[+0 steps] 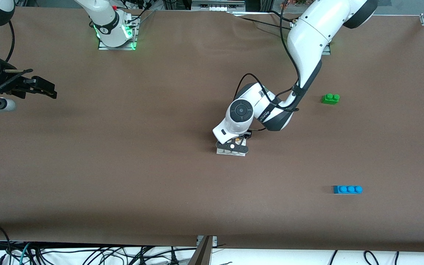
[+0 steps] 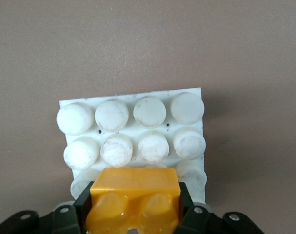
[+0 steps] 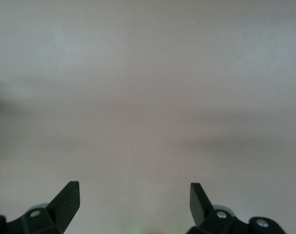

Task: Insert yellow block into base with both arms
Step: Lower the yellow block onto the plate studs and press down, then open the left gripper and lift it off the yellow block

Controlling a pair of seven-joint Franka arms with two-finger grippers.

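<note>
Left gripper (image 1: 236,144) is down over the base (image 1: 221,151) mid-table, jaws closed on the yellow block (image 2: 134,195), one finger (image 2: 83,207) flat on each side face of the block. In the left wrist view the block sits over the base's row of studs closest to the gripper, covering the middle of that row; can't tell whether it is pressed fully onto the studs or just resting on them. The other rows of white studs are exposed. In the front view the base is mostly hidden under the left wrist, only its edge nearest the camera shows, with a sliver of yellow (image 1: 237,140) between the fingers. Right gripper (image 1: 39,89) waits up in the air over the right arm's end of the table, fingers (image 3: 66,200) spread wide apart, holding nothing; its wrist view shows only bare brown table (image 3: 148,97). Green brick (image 1: 330,98) lies toward the left arm's end, farther from the camera than the base; blue brick (image 1: 347,189) lies at the same end but nearer the camera, both well apart from the base
</note>
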